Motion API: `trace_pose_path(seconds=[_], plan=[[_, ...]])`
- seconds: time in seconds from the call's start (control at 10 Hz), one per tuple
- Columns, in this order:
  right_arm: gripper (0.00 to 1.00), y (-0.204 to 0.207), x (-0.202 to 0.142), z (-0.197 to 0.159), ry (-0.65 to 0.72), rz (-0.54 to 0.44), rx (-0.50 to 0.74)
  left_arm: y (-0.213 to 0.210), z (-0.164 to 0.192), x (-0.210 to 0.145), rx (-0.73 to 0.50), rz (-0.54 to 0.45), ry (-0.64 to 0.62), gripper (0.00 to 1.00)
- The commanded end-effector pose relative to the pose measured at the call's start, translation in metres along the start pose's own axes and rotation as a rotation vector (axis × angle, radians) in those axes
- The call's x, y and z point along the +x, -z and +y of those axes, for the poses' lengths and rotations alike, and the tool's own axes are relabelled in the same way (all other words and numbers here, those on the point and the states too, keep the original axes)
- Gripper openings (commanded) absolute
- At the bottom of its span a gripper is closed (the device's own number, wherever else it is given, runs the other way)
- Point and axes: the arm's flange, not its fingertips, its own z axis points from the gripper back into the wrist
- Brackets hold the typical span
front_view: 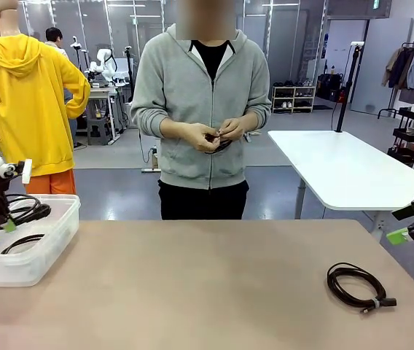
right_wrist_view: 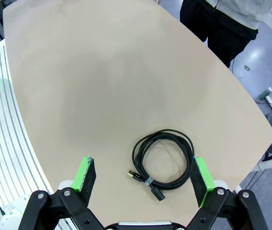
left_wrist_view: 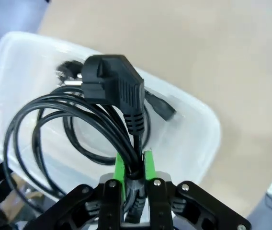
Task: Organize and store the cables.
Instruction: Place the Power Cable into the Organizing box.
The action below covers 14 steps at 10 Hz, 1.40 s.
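My left gripper [front_view: 6, 223] hangs over a clear plastic bin [front_view: 47, 248] at the table's left. In the left wrist view its green pads press on the strands of a black power cable [left_wrist_view: 112, 86], gripper [left_wrist_view: 133, 165] shut on it, the coil and big plug dangling above the bin [left_wrist_view: 193, 139]. Another coiled cable [front_view: 21, 243] lies inside the bin. A third coiled cable [front_view: 356, 288] rests on the table at the right. My right gripper [front_view: 400, 235] hovers beside the table's right edge, open; in its wrist view the gripper [right_wrist_view: 143, 166] is above that cable [right_wrist_view: 162, 163].
A person in a grey hoodie stands at the far side, working a small dark cable [front_view: 220, 140] with both hands. A white table [front_view: 345, 168] stands behind at the right. The tan tabletop [front_view: 207, 284] lies bare between the bin and the right cable.
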Motion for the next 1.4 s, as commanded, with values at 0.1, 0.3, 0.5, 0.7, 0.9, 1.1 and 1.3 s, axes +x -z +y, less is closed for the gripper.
trace_pose_path(seconds=[0.1,0.3,0.5,0.7,0.9,1.1,1.3], plan=[[1.0,0.001,0.002,0.0,0.008,-0.001,-0.003,0.001,0.023,0.006,0.025,-0.01,-0.068,0.55],[1.0,0.001,0.002,0.0,0.008,-0.001,-0.003,-0.001,0.023,0.004,0.017,0.007,-0.075,0.89],[1.0,0.001,0.002,0.0,0.008,-0.001,-0.003,0.001,0.021,0.002,0.012,0.01,-0.071,1.0],[1.0,0.001,0.002,0.0,0.008,-0.001,-0.003,0.001,0.021,-0.001,0.01,0.008,-0.081,0.95],[1.0,0.001,0.002,0.0,0.008,-0.001,-0.003,0.003,0.029,-0.005,0.107,0.039,-0.187,1.0],[1.0,0.001,0.002,0.0,0.008,-0.001,-0.003,0.002,0.034,-0.003,0.227,0.043,-0.238,1.0],[1.0,0.001,0.002,0.0,0.008,-0.001,-0.003,0.0,0.037,-0.004,0.265,0.0,-0.271,1.0]])
